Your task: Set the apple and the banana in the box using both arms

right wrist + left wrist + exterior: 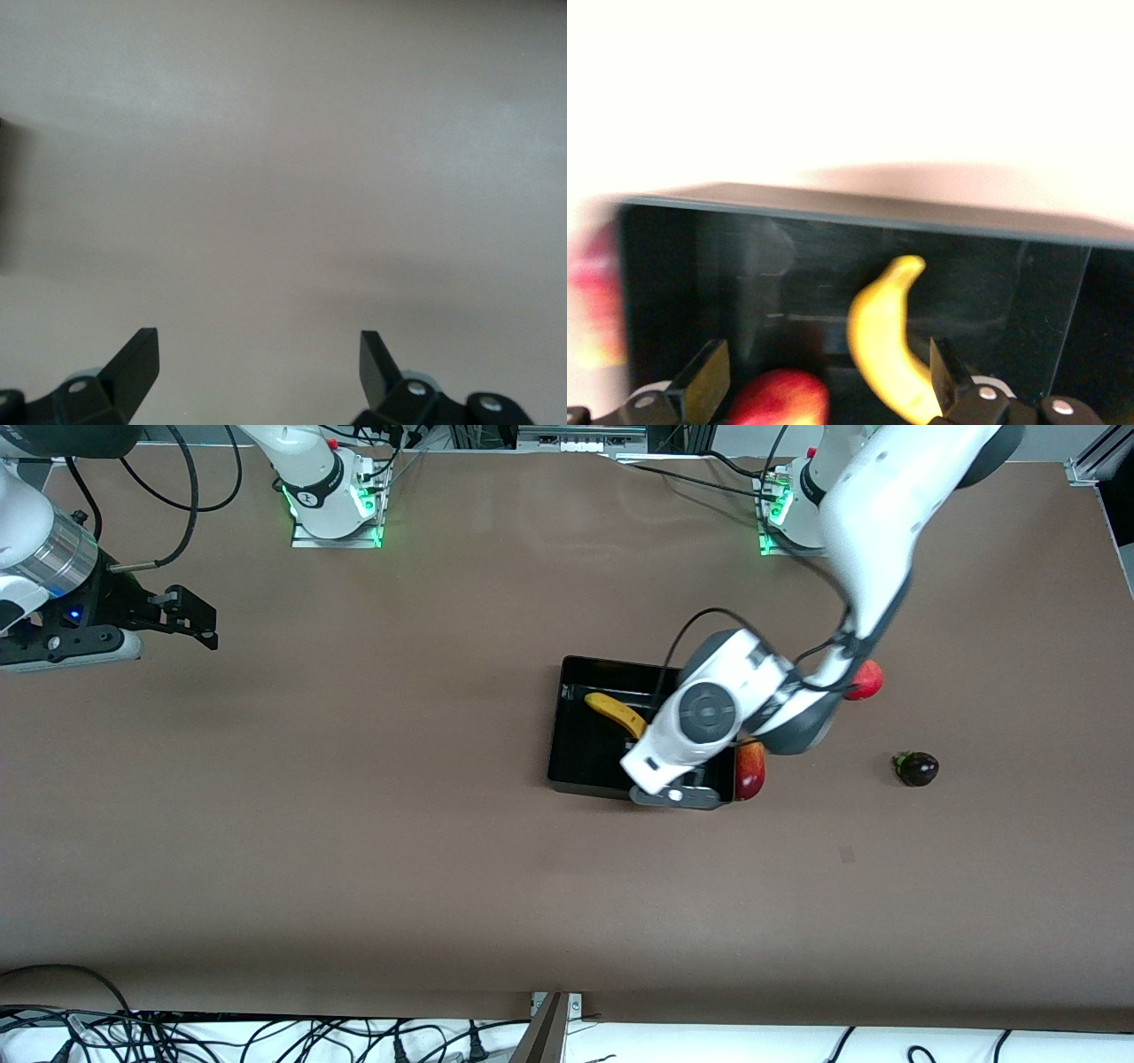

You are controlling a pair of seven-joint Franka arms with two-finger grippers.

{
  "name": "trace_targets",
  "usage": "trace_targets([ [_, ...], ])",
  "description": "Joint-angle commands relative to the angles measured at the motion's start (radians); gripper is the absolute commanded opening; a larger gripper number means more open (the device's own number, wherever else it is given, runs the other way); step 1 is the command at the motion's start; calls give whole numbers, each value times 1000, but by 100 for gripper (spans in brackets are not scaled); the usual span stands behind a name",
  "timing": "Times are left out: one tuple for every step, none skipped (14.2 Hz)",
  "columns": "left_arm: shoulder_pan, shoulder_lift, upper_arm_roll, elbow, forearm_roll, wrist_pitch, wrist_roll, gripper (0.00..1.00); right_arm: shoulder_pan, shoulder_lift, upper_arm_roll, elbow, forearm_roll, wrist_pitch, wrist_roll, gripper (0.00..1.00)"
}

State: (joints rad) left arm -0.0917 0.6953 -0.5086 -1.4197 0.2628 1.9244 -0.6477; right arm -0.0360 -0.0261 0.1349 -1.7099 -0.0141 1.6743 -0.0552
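Note:
The black box (585, 755) stands mid-table. The banana (614, 710) lies in it. My left arm reaches over the box and its hand (700, 717) hides the box's end toward the left arm's side, so the apple is hidden in the front view. In the left wrist view my left gripper (824, 354) is open above the box (833, 239). The apple (780, 398) shows between its fingers and the banana (886, 345) shows beside one finger. My right gripper (202, 618) is open and empty over bare table at the right arm's end; it also shows in the right wrist view (257, 341).
A red-and-yellow mango (750, 769) lies against the box's outer wall toward the left arm's end. A plain red round fruit (868, 680) sits partly under the left arm. A small dark purple fruit (917, 768) lies farther toward that end.

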Motion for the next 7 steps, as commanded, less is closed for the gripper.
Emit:
trace_targets([
  [68,-124,-2,50,-11,-186,67,100,-1,-9,3,10,5,-21,-9,100],
  [84,-134,-2,83,-13,-252,115,100,-1,-12,2,9,5,-21,-9,100],
  [95,-140,-1,128,-16,-316,150,100,-2,-12,2,9,5,-21,-9,100],
  [113,-148,1,172,-17,-382,192,100,-1,-14,5,9,3,-21,-9,100],
  [147,-148,-4,212,-19,-451,254,100,-1,-14,5,9,3,-21,-8,100],
  [168,-152,-5,247,-20,-511,320,100,-1,-14,6,9,3,-21,-8,100],
  [184,-169,2,277,-20,-565,388,100,-1,-14,11,9,5,-19,-8,100],
])
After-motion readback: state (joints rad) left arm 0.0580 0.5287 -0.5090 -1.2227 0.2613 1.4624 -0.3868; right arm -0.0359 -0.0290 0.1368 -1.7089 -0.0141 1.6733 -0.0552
